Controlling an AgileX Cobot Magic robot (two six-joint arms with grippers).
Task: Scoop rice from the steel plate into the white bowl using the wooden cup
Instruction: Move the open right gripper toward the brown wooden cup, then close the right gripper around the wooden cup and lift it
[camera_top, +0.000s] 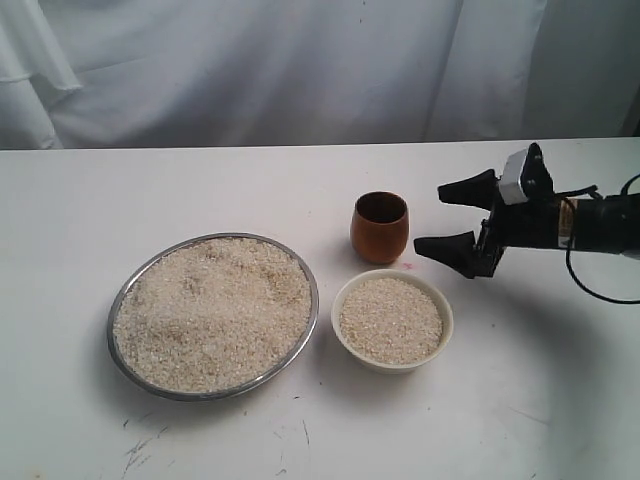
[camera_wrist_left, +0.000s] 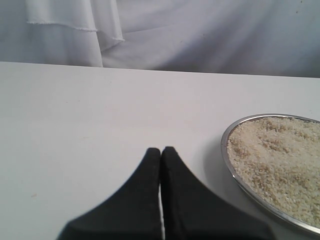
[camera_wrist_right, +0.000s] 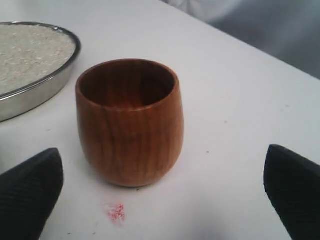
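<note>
**A:** So, how is the right gripper (camera_top: 430, 217) sitting?

**B:** It's gaping wide and holding nothing, with its arm (camera_top: 600, 222) lying low and level. The wooden cup (camera_top: 380, 228) is standing upright just ahead of the jaws, not touching them.

**A:** How is the cup going to handle?

**B:** I'm guessing light, stiff and glossy, so probably slippery. I'm favouring its belly. The white bowl (camera_top: 338, 308) is sitting beside the jaws, and the steel plate (camera_top: 316, 300) of rice (camera_top: 210, 310) is lying beyond the cup. The left gripper (camera_wrist_left: 161, 155) is pressing shut, empty.
</note>
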